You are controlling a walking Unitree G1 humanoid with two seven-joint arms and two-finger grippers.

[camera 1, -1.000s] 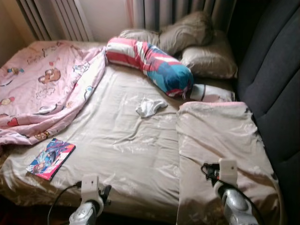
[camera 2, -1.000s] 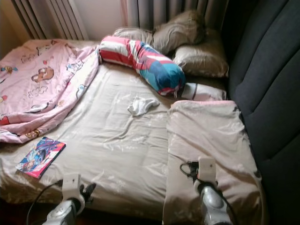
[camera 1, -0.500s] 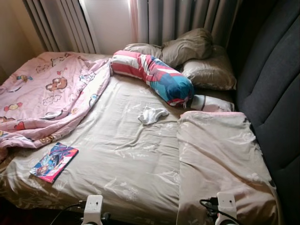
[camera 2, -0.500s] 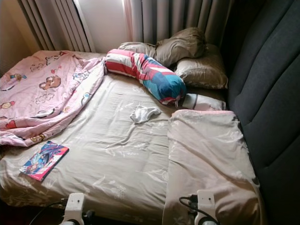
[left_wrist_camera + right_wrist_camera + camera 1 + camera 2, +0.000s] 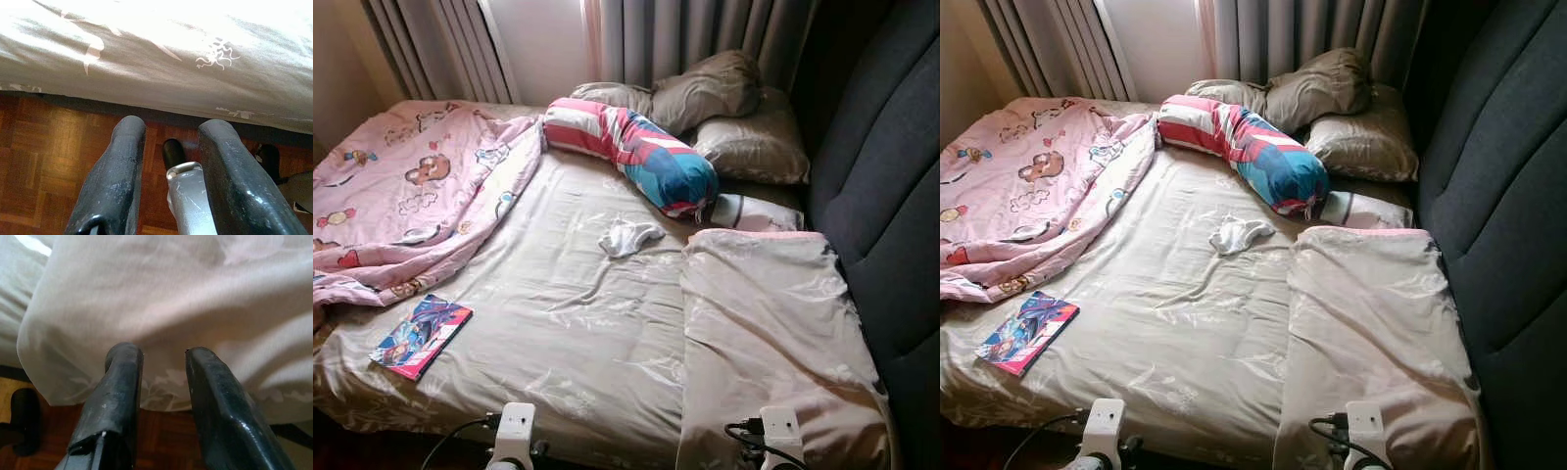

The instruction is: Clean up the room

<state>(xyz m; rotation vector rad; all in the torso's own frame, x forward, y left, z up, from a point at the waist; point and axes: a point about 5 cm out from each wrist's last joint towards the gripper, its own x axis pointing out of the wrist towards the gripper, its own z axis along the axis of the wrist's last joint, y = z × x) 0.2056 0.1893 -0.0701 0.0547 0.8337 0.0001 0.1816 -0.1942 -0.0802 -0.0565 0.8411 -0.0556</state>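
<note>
Robot stands at the side of the bed (image 5: 607, 323), surveying; no item picked up yet. Left gripper (image 5: 168, 166) hangs over the parquet floor (image 5: 44, 147) below the mattress edge, fingers parted, empty. Right gripper (image 5: 159, 396) points at the folded beige duvet (image 5: 773, 333), fingers parted, empty. Loose items: white sock (image 5: 628, 236) mid-bed, comic book (image 5: 421, 335) near the left corner beside the pink blanket (image 5: 411, 196). Judgement: next move calls for leaning in and reaching one of them
</note>
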